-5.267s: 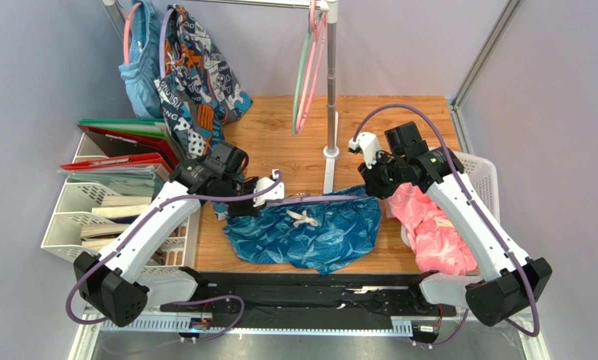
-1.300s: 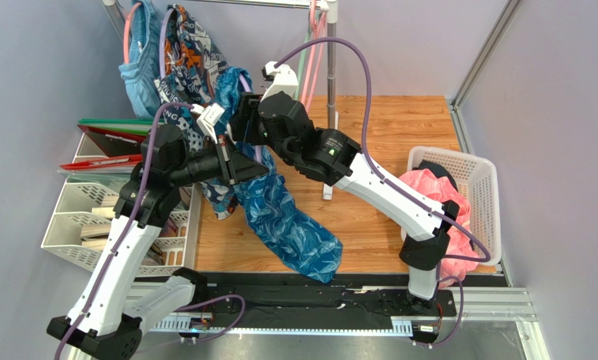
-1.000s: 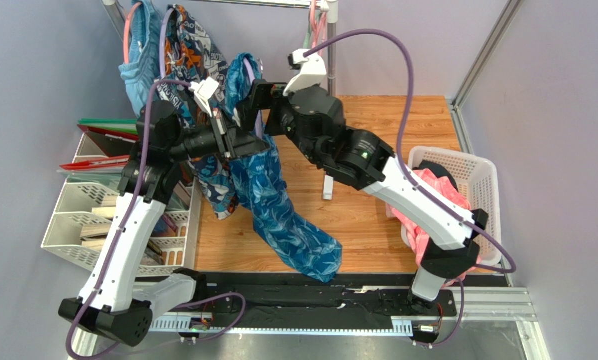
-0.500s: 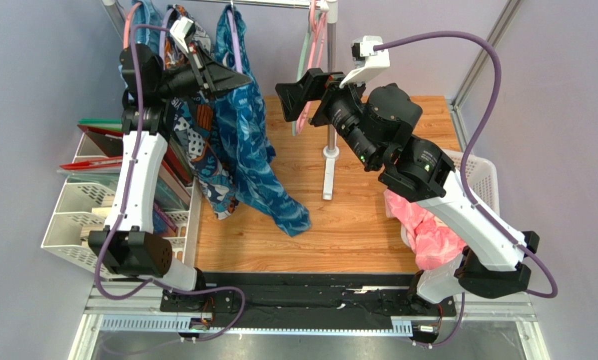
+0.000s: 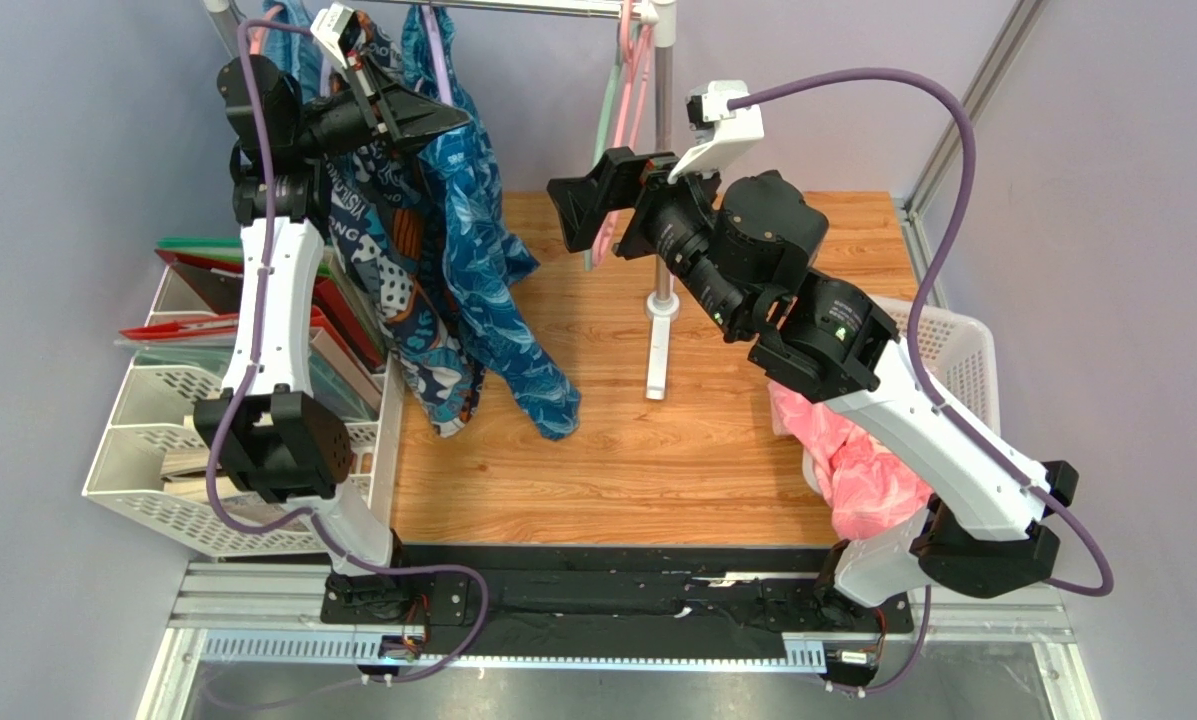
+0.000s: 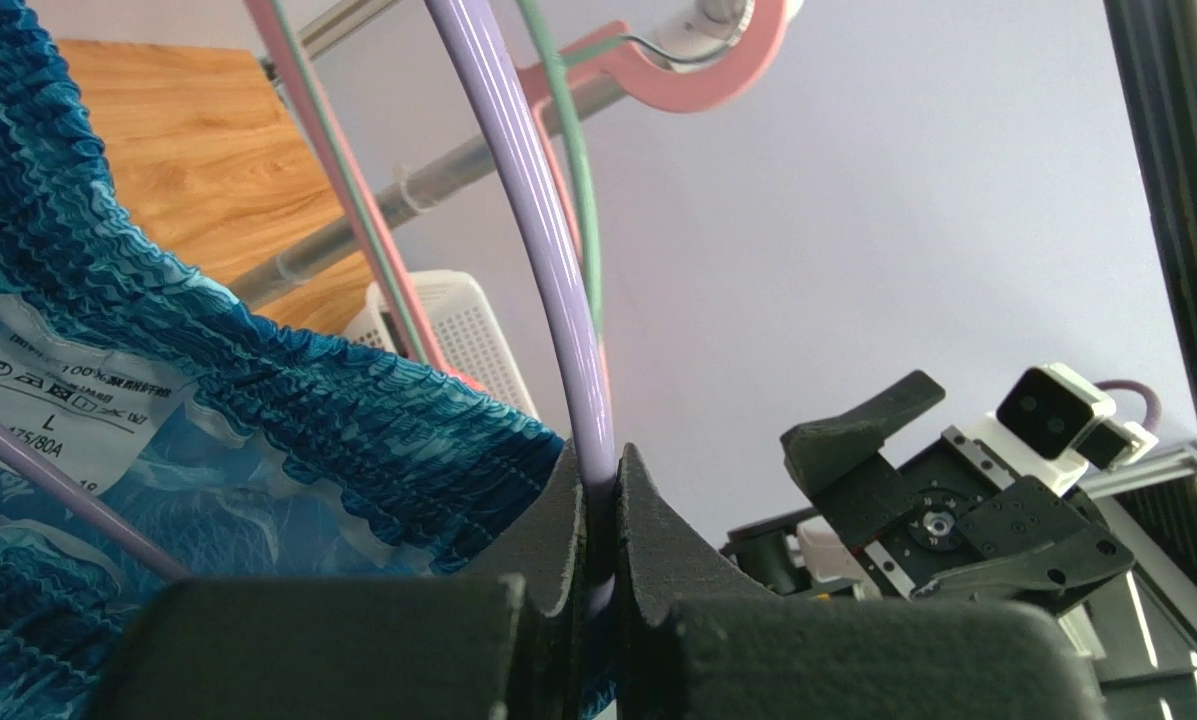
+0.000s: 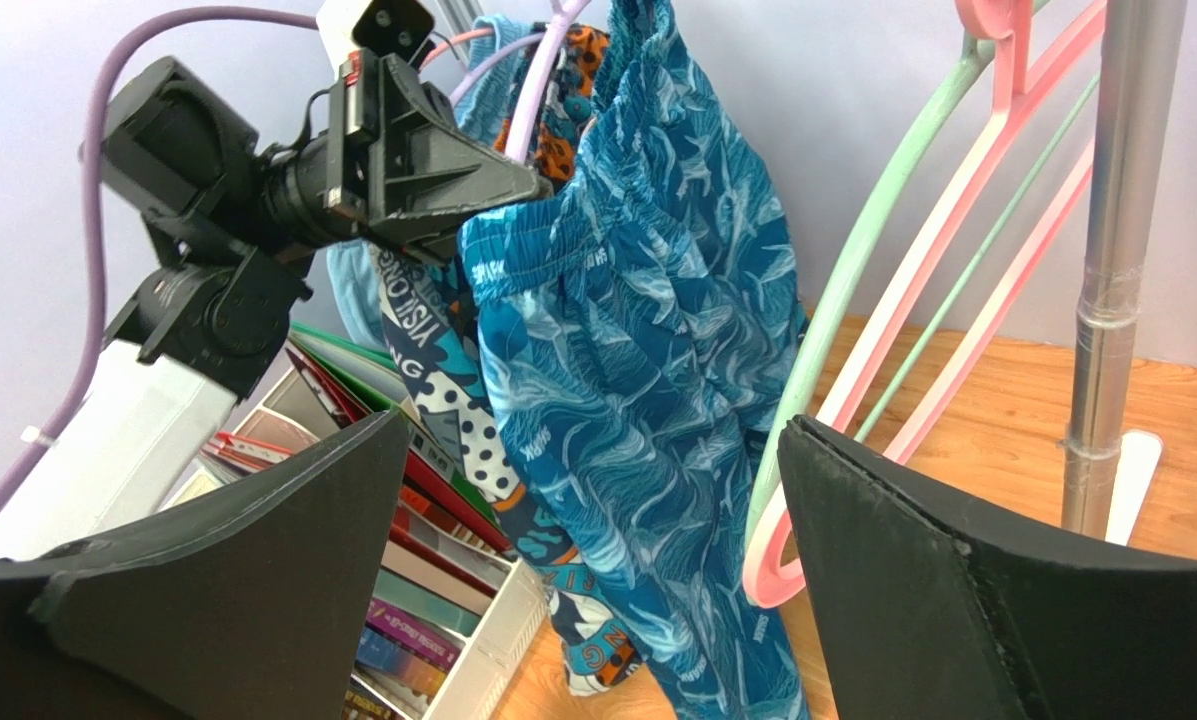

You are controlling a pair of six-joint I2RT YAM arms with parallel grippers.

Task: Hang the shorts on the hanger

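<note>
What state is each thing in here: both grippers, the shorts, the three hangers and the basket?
left gripper: shut on the hanger's arm.
right gripper: open, holding nothing.
hanger: held up by the rail, carrying the shorts; hook not visible.
shorts: hanging from the hanger.
mint-green hanger: hanging, empty.
pink hanger: hanging, empty.
basket: holding a pink garment.

Dk teal shorts (image 5: 484, 255) w/ pale streaks; lavender hanger (image 6: 537, 255).
</note>
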